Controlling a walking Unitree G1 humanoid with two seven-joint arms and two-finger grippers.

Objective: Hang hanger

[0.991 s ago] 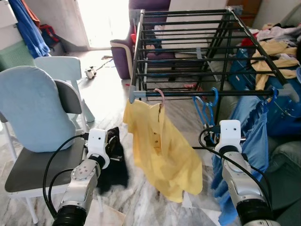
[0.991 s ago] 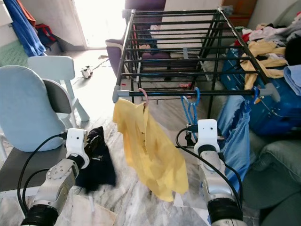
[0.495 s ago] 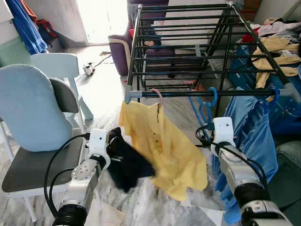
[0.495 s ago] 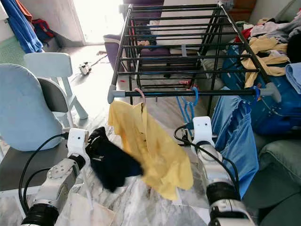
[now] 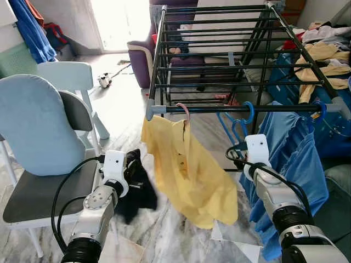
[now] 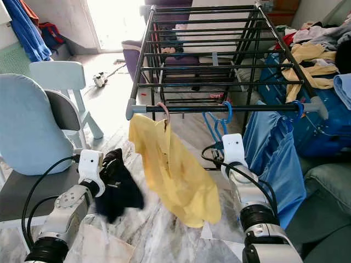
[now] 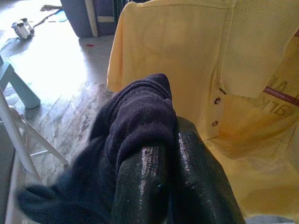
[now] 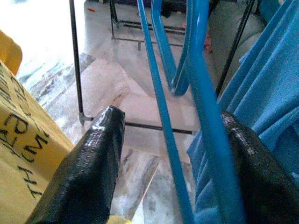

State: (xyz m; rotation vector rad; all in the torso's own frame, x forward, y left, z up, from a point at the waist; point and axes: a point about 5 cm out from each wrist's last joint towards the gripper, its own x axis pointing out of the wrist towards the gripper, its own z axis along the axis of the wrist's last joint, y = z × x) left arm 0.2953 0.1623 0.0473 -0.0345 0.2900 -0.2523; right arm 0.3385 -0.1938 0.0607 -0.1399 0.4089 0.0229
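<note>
The left gripper (image 7: 163, 186) sits low at about 8 o'clock in the head view, its two black fingers (image 7: 140, 186) pressed together on a dark navy garment (image 5: 136, 186) – the cloth bunches over the left fingertip and hides it, and its lower end is blurred. Just beside it at 9 o'clock stands a grey chair (image 5: 38, 192) with a light blue cushion (image 5: 35, 129) leaning on its back.

The black drying rack (image 5: 219, 60) fills the upper middle. On its front rail (image 5: 247, 109) a pink hanger (image 5: 186, 112) carries a yellow polo shirt (image 5: 186, 170), which hangs tilted down toward 5 o'clock; the hanger's body is hidden inside the shirt, so only the hook shows.

The blue hanger (image 5: 239, 123) is hooked on that same front rail, at about 3 o'clock from the yellow shirt, bare of clothing. The right gripper (image 8: 173, 163) is just below it, its fingers spread wide apart with the hanger's blue bars (image 8: 205, 116) running between them. One bar lies close against a finger, though whether it touches cannot be told. From the head the gripper's fingers are hidden behind its white wrist housing (image 5: 256, 150).

At 4 o'clock a blue shirt (image 5: 290, 170) hangs from another blue hook – its bottom is cut off by the right arm
</note>
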